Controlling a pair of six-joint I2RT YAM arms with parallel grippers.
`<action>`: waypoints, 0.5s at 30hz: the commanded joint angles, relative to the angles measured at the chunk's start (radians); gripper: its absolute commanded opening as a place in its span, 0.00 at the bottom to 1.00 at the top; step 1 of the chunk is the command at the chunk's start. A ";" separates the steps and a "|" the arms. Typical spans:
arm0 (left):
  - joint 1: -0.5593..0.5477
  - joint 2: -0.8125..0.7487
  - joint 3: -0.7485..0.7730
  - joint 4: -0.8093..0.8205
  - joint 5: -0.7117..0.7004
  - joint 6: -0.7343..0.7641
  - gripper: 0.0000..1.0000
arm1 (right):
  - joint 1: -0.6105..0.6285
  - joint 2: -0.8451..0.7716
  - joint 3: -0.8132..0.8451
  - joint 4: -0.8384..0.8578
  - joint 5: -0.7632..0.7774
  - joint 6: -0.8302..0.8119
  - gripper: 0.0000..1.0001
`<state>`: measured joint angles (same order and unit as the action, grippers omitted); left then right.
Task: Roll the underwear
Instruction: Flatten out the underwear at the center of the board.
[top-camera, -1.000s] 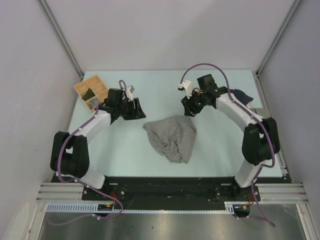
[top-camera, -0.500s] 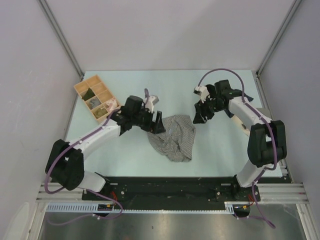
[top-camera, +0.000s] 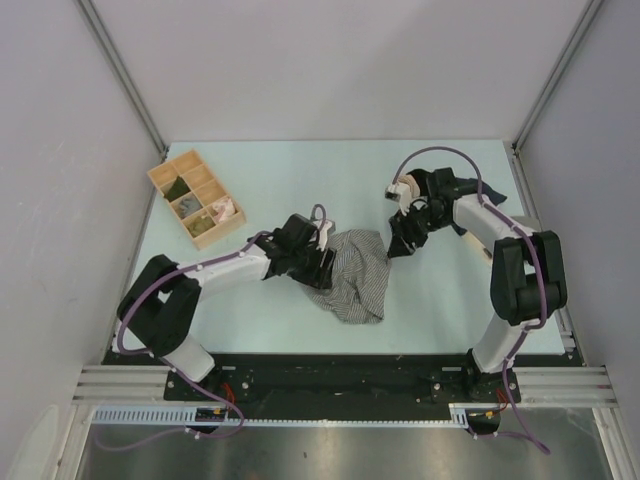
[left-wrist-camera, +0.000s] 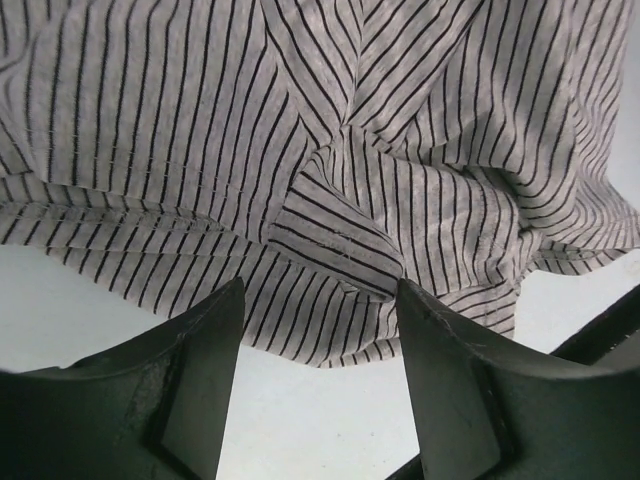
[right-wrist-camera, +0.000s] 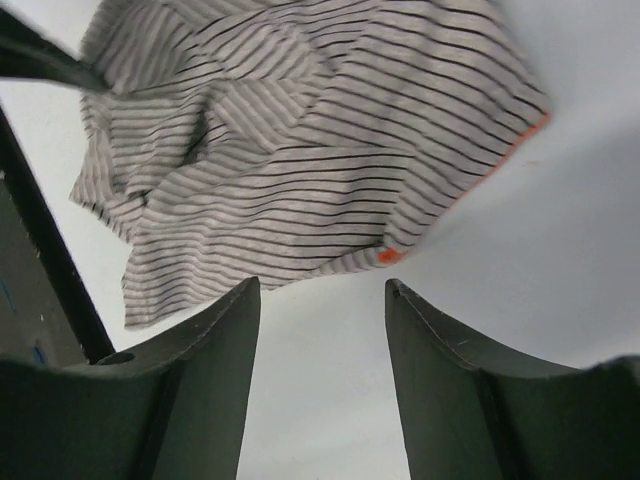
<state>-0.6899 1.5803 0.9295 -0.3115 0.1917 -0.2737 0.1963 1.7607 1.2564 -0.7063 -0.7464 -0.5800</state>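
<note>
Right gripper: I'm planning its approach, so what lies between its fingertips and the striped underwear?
Only bare table: in the right wrist view the open right gripper faces the underwear with nothing between.

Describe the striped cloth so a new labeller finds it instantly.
On the pale green table, look near the middle, between the left gripper and the right gripper. There lies the crumpled grey knit underwear with fine dark stripes. It is soft, wrinkled and orange-trimmed at one edge, unlike the rigid wooden compartment tray at the far left.
</note>
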 joint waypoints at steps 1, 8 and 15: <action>-0.019 0.018 0.019 0.008 -0.003 -0.016 0.66 | 0.035 -0.145 -0.040 -0.125 -0.103 -0.289 0.57; -0.019 0.011 0.011 0.046 0.037 -0.007 0.06 | 0.236 -0.395 -0.288 -0.145 -0.104 -0.748 0.57; -0.016 -0.136 -0.014 0.032 0.000 -0.013 0.00 | 0.446 -0.434 -0.430 0.048 0.131 -0.715 0.55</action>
<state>-0.7033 1.5837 0.9268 -0.2943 0.2008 -0.2806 0.5938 1.3254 0.8543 -0.7715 -0.7429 -1.2346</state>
